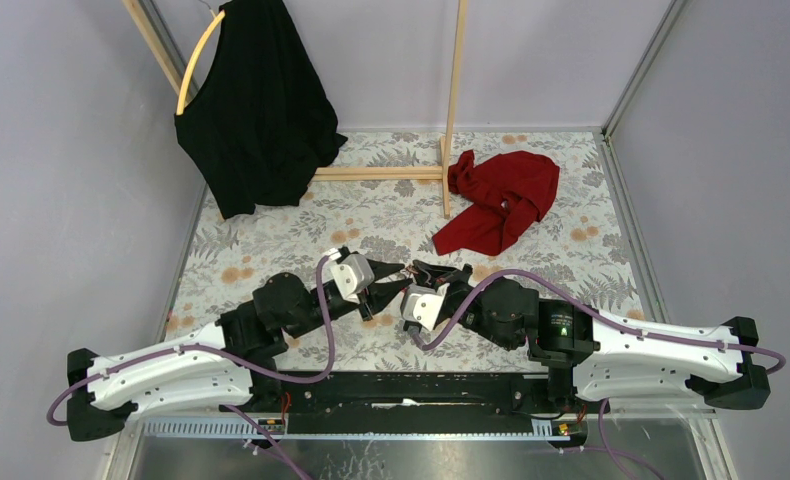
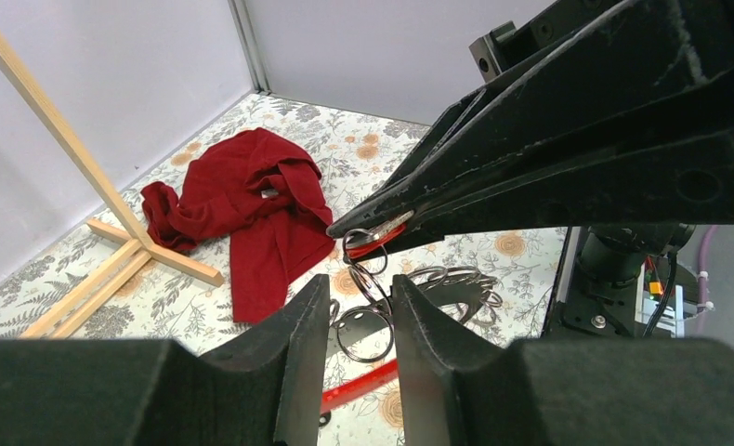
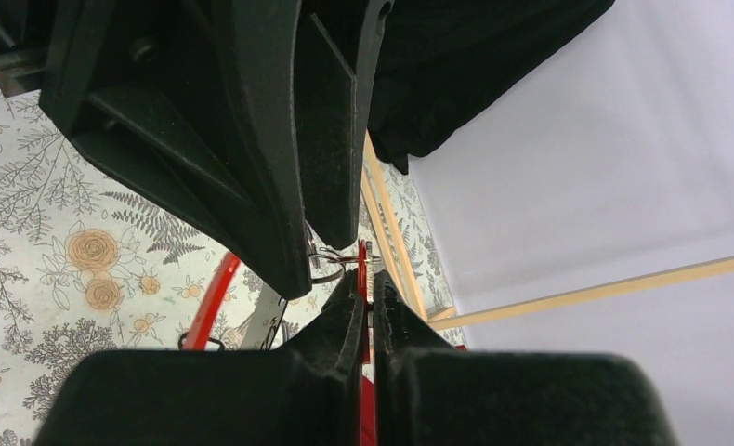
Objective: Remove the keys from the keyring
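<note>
My two grippers meet tip to tip above the middle of the floral table. My right gripper [image 3: 368,277] is shut on a flat red key [image 3: 362,255], which also shows pinched in its tips in the left wrist view [image 2: 388,232]. My left gripper [image 2: 360,283] has its jaws a narrow gap apart, with a dark metal ring [image 2: 373,334] of the keyring spanning the gap. More rings and a black key head [image 2: 456,295] hang beside it. The strap's red section [image 3: 205,302] and pale section [image 3: 266,316] dangle below. In the top view, the left gripper [image 1: 393,273] and right gripper [image 1: 411,285] hide the bundle.
A red cloth [image 1: 501,200] lies at the back right. A black garment [image 1: 256,110] hangs on a yellow hanger hoop [image 1: 196,60] at the back left. A wooden rack [image 1: 453,110] stands between them with its base on the table. Grey walls close three sides.
</note>
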Tool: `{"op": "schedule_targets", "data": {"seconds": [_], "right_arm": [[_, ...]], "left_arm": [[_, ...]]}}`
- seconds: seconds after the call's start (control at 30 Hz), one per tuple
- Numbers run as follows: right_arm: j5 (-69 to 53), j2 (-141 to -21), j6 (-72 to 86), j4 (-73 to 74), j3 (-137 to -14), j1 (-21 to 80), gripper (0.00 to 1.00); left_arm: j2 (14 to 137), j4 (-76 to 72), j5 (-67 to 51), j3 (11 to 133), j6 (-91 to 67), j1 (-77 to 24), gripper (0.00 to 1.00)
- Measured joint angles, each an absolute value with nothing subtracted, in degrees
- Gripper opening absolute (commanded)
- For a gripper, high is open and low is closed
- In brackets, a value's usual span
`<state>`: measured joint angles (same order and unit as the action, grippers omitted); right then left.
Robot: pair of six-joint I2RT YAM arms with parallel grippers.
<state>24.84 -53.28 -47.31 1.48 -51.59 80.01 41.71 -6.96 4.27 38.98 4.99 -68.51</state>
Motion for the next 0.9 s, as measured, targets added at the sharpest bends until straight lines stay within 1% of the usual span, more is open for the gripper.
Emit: {"op": "schedule_targets", "data": {"seconds": [0.07,0.13,0.3,0.6,0.9], "right_arm": [[24.84,-53.28,-47.16,1.48,-51.64,80.14,0.0],[24.82,-53.28,-47.03,1.48,-51.75,80.2,0.0],[24.82,-53.3,-46.48,2.2,-51.96,80.27,0.0],[26.98,-53.1,-46.0,3.29,-51.94,80.62,0.0],[30.02,-50.52,-43.86,3.79,-49.45,80.68,0.0]], "left_arm": [[41.85,-6.94,4.29,38.98,4.99,-68.51,0.29],[41.87,-6.98,4.29,38.98,4.99,-68.51,0.24],[41.87,-7.16,4.32,38.98,5.19,-68.51,0.01],[41.54,-7.57,5.8,38.72,5.41,-68.51,0.0],[39.22,-11.44,5.76,36.93,2.68,-68.58,0.0]]}}
